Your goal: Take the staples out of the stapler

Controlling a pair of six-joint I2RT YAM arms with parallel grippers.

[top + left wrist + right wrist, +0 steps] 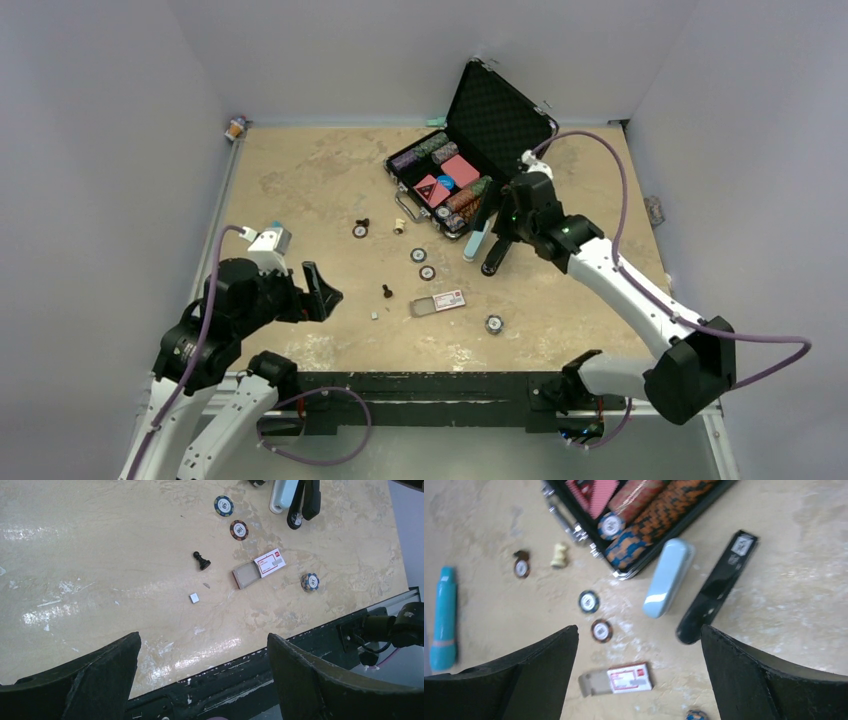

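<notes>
on the desk [300,180], close to its front edge, we see the staples [194,598]. they are a tiny silver block lying alone on the bare top. a small black pawn [201,561] sits near them. the little red and white box [260,568] lies near too, slid half open. the black stapler [716,587] lies well apart from the staples. it is flat on the desk, just beside a long pale blue thing [669,577] and near the open chip case [500,110]. round chips [239,530] lie loose between the stapler and the box. the left fingers [105,675] are spread wide and hold nothing. they hang over the front of the desk, near the staples. the right fingers [534,675] are spread wide too, with nothing in them, up above the stapler. we cannot tell if more staples are inside the stapler.
</notes>
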